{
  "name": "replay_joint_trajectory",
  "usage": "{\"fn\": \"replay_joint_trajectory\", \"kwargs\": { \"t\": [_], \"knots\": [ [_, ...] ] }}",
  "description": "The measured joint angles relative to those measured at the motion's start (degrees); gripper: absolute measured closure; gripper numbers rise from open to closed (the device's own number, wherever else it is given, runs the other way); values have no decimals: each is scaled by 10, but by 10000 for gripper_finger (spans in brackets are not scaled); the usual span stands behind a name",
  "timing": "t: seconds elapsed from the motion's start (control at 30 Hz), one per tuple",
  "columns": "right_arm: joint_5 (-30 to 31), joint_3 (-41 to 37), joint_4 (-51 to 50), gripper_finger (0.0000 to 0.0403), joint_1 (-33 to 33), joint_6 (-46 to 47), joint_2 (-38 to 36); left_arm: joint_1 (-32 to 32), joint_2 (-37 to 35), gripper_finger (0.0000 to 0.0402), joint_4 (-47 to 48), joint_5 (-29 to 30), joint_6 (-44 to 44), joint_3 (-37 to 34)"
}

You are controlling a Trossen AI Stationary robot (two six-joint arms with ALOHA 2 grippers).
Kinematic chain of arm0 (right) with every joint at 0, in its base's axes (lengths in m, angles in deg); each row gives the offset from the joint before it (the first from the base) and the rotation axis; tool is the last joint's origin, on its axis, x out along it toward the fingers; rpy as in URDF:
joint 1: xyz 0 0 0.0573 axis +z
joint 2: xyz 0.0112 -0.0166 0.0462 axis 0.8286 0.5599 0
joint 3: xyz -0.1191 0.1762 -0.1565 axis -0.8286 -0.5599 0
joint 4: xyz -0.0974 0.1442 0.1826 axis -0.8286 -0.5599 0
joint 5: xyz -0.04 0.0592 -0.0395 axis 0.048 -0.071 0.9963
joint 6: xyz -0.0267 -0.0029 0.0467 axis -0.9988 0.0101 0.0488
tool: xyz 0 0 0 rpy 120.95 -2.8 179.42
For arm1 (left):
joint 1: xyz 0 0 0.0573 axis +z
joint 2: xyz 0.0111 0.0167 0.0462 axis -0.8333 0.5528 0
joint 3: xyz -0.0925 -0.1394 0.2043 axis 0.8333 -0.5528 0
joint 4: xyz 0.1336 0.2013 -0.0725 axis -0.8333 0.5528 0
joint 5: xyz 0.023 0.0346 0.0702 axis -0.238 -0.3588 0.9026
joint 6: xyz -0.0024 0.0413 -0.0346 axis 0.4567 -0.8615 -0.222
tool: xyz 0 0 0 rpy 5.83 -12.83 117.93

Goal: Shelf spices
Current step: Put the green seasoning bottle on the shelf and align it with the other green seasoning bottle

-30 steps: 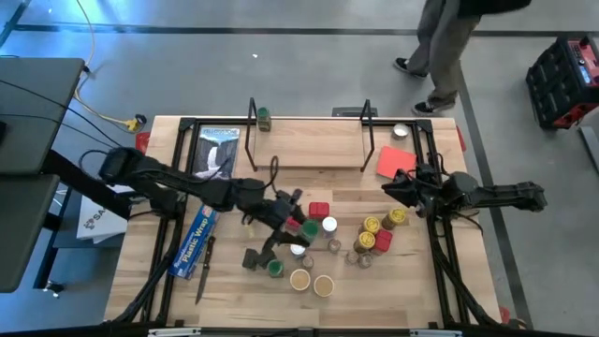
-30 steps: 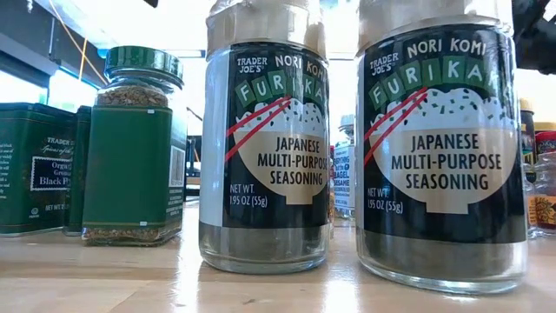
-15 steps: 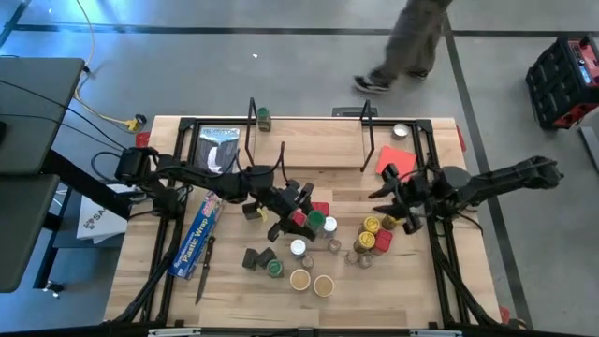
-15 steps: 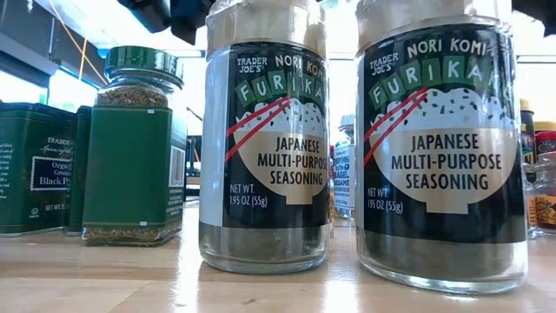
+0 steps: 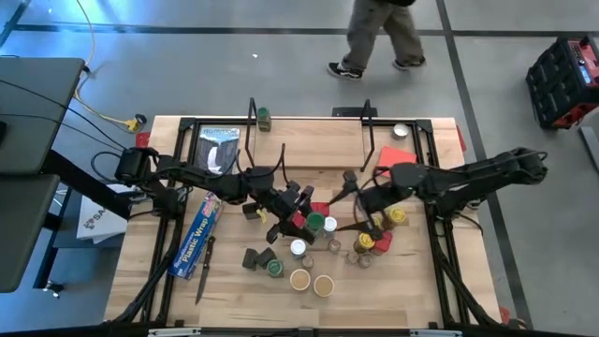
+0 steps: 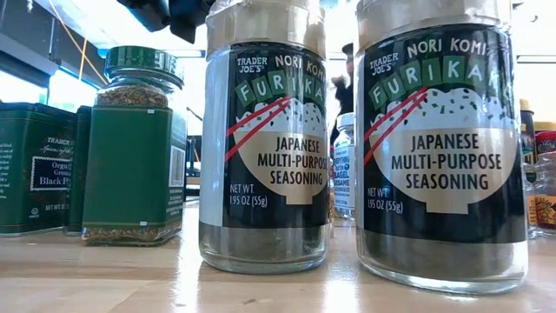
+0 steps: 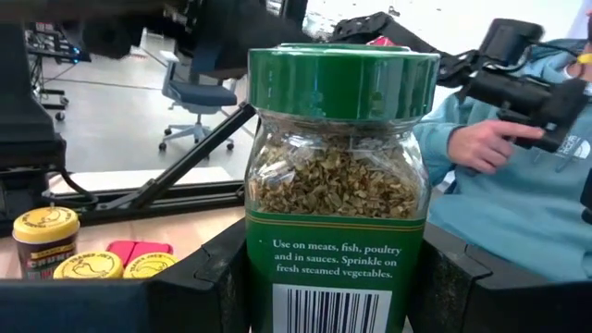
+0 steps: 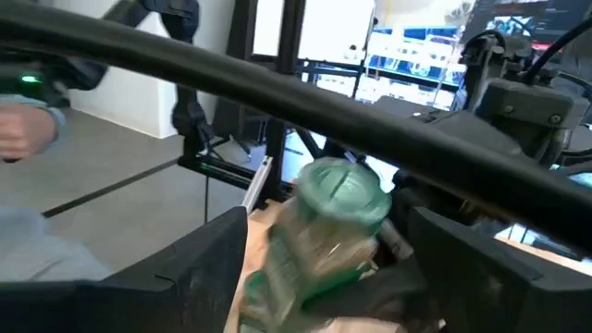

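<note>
My left gripper [image 5: 305,213] reaches to the table's middle and is shut on a green-lidded spice jar [image 7: 338,185] of dried herbs. My right gripper [image 5: 345,203] stands wide open just right of it, facing it. In the right wrist view the same jar [image 8: 333,222] shows blurred between and beyond the right fingers, and I cannot tell whether they touch it. Several spices stand on the table: yellow-lidded jars [image 5: 372,226], a red tin [image 5: 320,208], tan-lidded jars [image 5: 300,279]. The shelf [image 5: 309,142] stands at the far edge, with one green jar [image 5: 264,118] at its left end. My left gripper pinches the jar's glass body [image 7: 264,277] between its two fingers [image 7: 208,282], one on either side, below the green lid. The fingers come in level from the table's left. The jar stands upright in the hold; its base lies outside the frame.
A blue plastic-wrap box [image 5: 198,236] lies at the left, and a red card [image 5: 394,161] beside the shelf's right end. Two furikake jars [image 6: 265,139] and a green jar [image 6: 135,143] stand near the front edge. A person walks beyond the far edge, and another sits close by.
My right gripper has swung from the table's right side toward the middle and the held jar, rising and rolling, and has opened wide. My left gripper has shifted a little toward the far edge with the jar, then kept still.
</note>
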Motion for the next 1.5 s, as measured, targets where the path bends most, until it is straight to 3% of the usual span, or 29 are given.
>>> {"fn": "replay_joint_trajectory", "kwargs": {
  "t": [0.33, 0.6, 0.77, 0.9, 1.03, 1.2, 1.4, 1.5],
  "knots": [
    [-99, 65, 3, 106, -31, 54, 109, 0, 0, 206, 5, 0, -11, 0],
    [-125, 68, 49, 112, -32, 79, 151, 0, 1, 206, 36, 4, -16, 0],
    [-126, 68, 47, 147, -32, 80, 153, -2, 2, 206, 40, 4, -16, 0],
    [-130, 68, 46, 207, -32, 84, 153, -2, 2, 205, 43, 4, -16, 0],
    [-129, 68, 43, 212, -32, 93, 153, -2, 2, 192, 47, 6, -10, 0],
    [-105, 68, 14, 212, -34, 121, 126, 15, -9, 174, 70, 4, 5, 1],
    [-1, 68, -66, 212, -42, 111, 70, 47, -71, 168, 186, 21, 2, 3],
    [27, 73, -85, 212, -57, 122, 63, 57, -114, 167, 259, 63, -11, 3]
  ]
}}
